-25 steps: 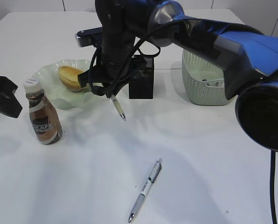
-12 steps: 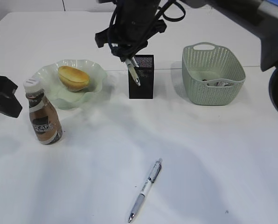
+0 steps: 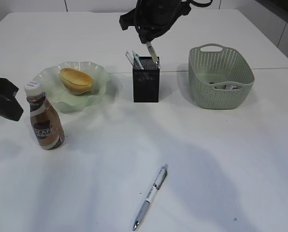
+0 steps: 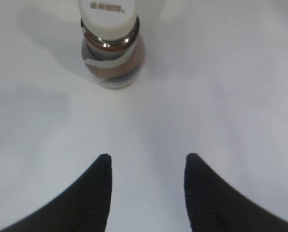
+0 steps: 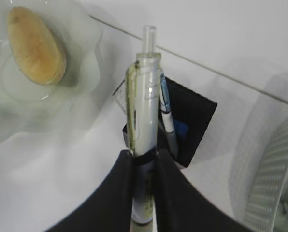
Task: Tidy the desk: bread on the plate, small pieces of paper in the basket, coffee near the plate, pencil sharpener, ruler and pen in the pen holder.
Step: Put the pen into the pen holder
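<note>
Inside pen holder (image 5: 190,121), blue sharpener, wrist-view only

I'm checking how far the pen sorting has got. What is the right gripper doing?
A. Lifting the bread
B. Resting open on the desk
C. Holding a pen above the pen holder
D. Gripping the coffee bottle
C: the right gripper is clamped on a pen over the black pen holder.

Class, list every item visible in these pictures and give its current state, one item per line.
bread: lying on the plate.
coffee: upright, capped, on the desk.
pen holder: upright, ruler and a pen inside.
held pen: clamped in the right gripper, over the holder.
loose pen: lying flat on the desk.
basket: upright, small items inside.
left gripper: open, empty.
</note>
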You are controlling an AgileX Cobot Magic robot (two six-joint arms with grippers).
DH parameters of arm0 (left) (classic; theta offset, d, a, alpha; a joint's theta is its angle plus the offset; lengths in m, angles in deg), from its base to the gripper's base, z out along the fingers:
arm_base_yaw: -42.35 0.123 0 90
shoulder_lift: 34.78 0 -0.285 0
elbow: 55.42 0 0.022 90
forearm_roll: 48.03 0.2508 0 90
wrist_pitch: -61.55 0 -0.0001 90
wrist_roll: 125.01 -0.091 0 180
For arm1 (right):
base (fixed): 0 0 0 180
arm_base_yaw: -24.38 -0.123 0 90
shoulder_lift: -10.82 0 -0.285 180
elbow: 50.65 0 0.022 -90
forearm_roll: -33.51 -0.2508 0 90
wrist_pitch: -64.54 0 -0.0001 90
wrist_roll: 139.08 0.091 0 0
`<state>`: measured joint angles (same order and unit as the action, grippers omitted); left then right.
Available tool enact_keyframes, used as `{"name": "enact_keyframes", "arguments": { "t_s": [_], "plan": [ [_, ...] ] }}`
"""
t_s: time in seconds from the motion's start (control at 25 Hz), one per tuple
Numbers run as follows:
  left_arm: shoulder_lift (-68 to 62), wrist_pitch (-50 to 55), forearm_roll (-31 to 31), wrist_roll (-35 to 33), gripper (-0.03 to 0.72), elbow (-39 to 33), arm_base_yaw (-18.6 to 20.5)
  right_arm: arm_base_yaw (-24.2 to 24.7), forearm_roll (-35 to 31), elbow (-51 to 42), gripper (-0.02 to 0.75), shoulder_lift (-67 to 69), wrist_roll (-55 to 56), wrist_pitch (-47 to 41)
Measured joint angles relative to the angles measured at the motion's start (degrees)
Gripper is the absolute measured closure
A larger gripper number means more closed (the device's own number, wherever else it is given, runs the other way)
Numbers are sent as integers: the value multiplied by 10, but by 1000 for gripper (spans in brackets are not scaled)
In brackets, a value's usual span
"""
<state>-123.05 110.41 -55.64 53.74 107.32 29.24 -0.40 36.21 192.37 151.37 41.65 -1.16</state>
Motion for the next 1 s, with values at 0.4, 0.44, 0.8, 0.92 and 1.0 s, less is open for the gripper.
{"name": "enact_keyframes", "arguments": {
  "t_s": [0.4, 0.44, 0.8, 0.92, 1.0],
  "plan": [
    [0, 0, 0, 0, 348, 0, 0, 25, 0, 0, 643, 0, -41, 93],
    [0, 0, 0, 0, 348, 0, 0, 31, -5, 0, 643, 0, -43, 107],
    [0, 0, 0, 0, 348, 0, 0, 69, -50, 0, 643, 1, -45, 185],
    [0, 0, 0, 0, 348, 0, 0, 78, -76, 0, 643, 14, -45, 209],
    [0, 0, 0, 0, 348, 0, 0, 80, -92, 0, 643, 36, -45, 228]
  ]
}}
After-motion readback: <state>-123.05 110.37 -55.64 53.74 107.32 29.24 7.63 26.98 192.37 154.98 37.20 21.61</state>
